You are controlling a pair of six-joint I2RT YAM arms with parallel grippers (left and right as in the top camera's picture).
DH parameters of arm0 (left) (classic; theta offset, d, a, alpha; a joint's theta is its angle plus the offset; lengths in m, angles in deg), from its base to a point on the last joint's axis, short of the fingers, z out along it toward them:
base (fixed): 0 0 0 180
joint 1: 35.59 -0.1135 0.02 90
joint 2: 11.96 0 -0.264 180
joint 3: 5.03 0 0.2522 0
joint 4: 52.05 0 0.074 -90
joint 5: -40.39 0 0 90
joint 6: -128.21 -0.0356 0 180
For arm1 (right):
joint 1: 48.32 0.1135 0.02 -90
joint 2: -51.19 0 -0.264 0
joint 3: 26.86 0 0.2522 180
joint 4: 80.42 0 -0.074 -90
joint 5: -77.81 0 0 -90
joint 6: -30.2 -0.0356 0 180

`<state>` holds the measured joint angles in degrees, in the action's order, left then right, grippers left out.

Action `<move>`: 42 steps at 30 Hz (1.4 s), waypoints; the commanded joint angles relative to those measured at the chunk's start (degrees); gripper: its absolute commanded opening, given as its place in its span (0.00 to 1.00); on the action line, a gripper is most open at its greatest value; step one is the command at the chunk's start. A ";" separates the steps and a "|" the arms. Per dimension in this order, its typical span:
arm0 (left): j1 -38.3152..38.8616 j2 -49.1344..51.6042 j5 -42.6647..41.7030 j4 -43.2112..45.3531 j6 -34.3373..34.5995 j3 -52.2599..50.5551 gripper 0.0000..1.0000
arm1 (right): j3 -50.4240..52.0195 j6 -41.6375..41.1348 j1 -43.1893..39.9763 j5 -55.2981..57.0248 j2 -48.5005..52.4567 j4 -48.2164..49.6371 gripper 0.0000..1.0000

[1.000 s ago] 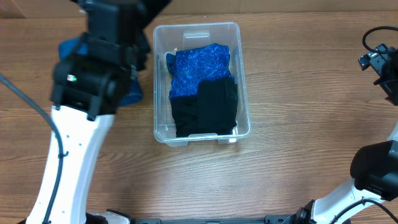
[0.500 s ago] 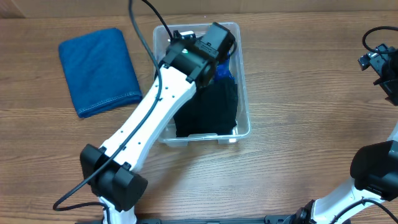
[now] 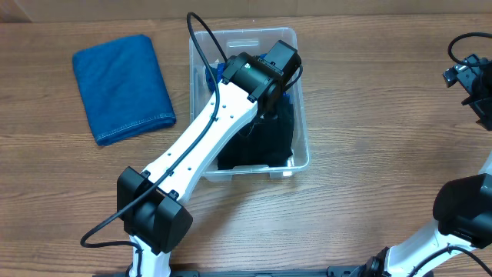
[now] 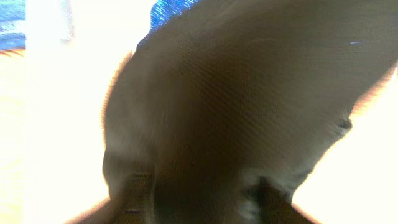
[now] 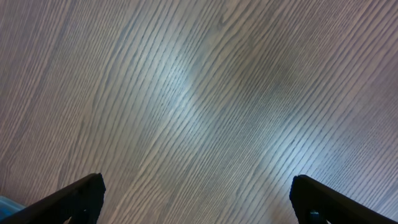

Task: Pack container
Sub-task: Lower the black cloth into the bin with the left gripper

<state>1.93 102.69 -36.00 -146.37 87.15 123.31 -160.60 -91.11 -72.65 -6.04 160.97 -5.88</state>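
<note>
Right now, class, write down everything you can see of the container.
The container is a clear plastic rectangular bin with rounded corners and a rim. It sits upright and lidless on the wooden table, its long side running away from the robot. Inside, a black cloth fills the near end and a sparkly blue cloth lies behind it. The left arm reaches down into it, hiding much of the far half.

1 container (image 3: 302,115): clear. 1 black cloth (image 3: 270,145): plain. 1 speckled cloth (image 4: 171,9): bright blue. 1 folded cloth (image 3: 121,86): denim blue. Table (image 3: 384,115): brown woodgrain.
</note>
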 commanded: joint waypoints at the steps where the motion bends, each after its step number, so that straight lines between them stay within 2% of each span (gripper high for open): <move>1: 0.39 0.00 -7.69 2.25 -1.53 0.96 1.00 | -0.07 -0.26 -0.11 0.20 -0.37 0.11 1.00; 5: 0.39 0.00 -10.73 7.74 -8.35 0.96 1.00 | -0.07 -0.26 -0.11 0.20 -0.37 0.11 1.00; 6: 0.33 -0.02 -10.19 9.53 -11.32 0.98 1.00 | -0.07 -0.26 -0.11 0.20 -0.37 0.11 1.00; 8: -0.63 -0.02 -6.36 11.32 -12.37 1.46 0.97 | -0.09 -0.26 -0.11 0.20 -0.37 0.11 1.00; 10: -1.42 -0.02 -6.43 10.80 -13.60 1.44 0.93 | -0.07 -0.26 -0.11 0.20 -0.37 0.11 1.00; 13: -1.84 0.00 -5.75 8.33 -17.16 1.40 1.00 | -0.09 -0.26 -0.11 0.20 -0.37 0.11 1.00; 16: -1.84 0.04 -1.86 6.01 -17.35 1.40 1.00 | -0.07 -0.26 -0.11 0.22 -0.37 0.11 1.00; 17: -1.84 0.28 -1.60 5.75 -19.54 1.40 1.00 | -0.07 -0.26 -0.11 0.20 -0.37 0.11 1.00; 19: -1.84 0.98 -2.84 5.79 -23.30 1.40 1.00 | -0.07 -0.26 -0.11 0.20 -0.37 0.11 1.00; 24: -1.81 4.63 -3.69 3.41 -25.31 1.38 1.00 | -0.07 -0.26 -0.11 0.20 -0.37 0.11 1.00; 26: -1.81 6.99 -8.22 3.13 -30.05 1.38 1.00 | -0.09 -0.26 -0.11 0.20 -0.37 0.11 1.00; 34: -1.77 12.85 -10.19 2.99 -30.58 1.40 1.00 | -0.07 -0.26 -0.11 0.22 -0.37 0.11 1.00; 36: -1.86 12.85 -9.77 2.97 -30.58 1.40 0.93 | -0.07 -0.26 -0.11 0.20 -0.37 0.11 1.00; 42: -1.90 12.85 -4.79 2.03 -30.58 1.40 0.49 | -0.09 -0.26 -0.11 0.20 -0.37 0.11 1.00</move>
<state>0.25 114.82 -42.88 -143.81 56.99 123.64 -160.60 -91.09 -72.68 -6.01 160.97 -5.88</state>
